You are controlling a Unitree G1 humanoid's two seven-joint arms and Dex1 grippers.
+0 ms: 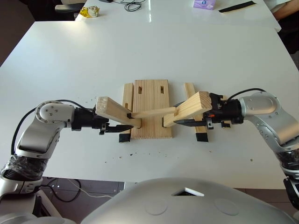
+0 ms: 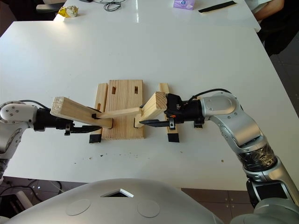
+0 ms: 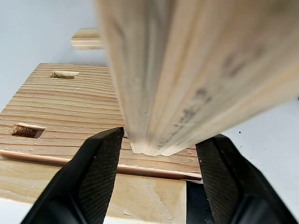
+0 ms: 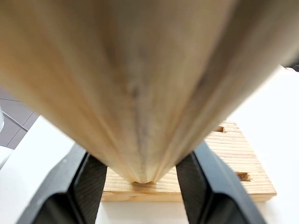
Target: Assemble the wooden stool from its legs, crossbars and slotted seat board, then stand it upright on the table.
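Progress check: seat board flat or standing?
Flat. The seat board lies on the table, slots facing up. Left pincer and right pincer hold the left leg and right leg tilted over its near edge.

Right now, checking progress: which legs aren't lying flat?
The left tilted leg and right tilted leg, joined by the crossbar; only they slant upward.

Pale grained seat board (image 1: 150, 100), pale leg (image 3: 187, 70), white table (image 1: 163, 51), black left end effector (image 3: 163, 137)

White counter (image 1: 154, 51); at far-left corner, crumpled yellow packet (image 1: 89, 11); at far edge, looped dark cables (image 1: 133, 4); toward far right, purple box (image 1: 204, 4), flat black strip (image 1: 237, 6) just beside it.
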